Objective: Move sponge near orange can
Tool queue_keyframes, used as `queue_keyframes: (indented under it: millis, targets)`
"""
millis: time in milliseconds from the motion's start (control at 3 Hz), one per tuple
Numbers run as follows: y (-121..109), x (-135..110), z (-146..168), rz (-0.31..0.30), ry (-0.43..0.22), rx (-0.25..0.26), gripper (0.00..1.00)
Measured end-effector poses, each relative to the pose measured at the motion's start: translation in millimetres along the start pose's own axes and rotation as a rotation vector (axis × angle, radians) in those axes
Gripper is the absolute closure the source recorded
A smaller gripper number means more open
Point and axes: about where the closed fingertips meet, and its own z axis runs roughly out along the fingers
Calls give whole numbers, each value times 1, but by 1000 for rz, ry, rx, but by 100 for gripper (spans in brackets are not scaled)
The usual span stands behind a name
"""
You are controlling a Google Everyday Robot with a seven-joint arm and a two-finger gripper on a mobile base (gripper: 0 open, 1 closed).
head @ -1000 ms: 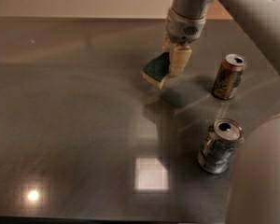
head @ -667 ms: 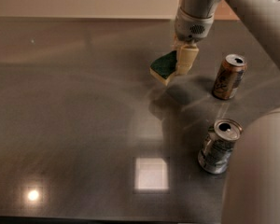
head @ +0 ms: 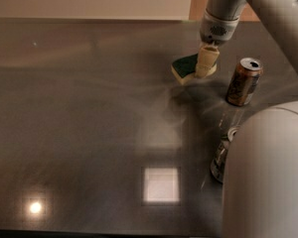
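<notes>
The hand [head: 207, 65] is opening to let go of the sponge [head: 184, 67], which is tilted above the dark worktop [head: 79, 123], green face up, its shadow on the surface below. The orange can [head: 243, 82] stands upright at the sponge's 3 o'clock, near but not touching. At the hand's 5 o'clock a silver-grey can [head: 221, 155] stands partly hidden behind the robot's pale body [head: 268, 182]. Between sponge and orange can only worktop shows.

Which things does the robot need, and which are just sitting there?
Needed:
sponge, being let go by the pincer above the table
orange can, standing nearby

Just sitting:
silver can, partly hidden by the robot
</notes>
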Motion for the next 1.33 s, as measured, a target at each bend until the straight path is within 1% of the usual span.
queue_keyframes:
  millis: [333,667,1000,1333]
  targets:
    - [0,13,3,111,4,-5,58]
    - [7,23,8,177,3,-20,35]
    - [12,29,12,214,0,-36,12]
    - [16,34,9,245,-15,-54,0]
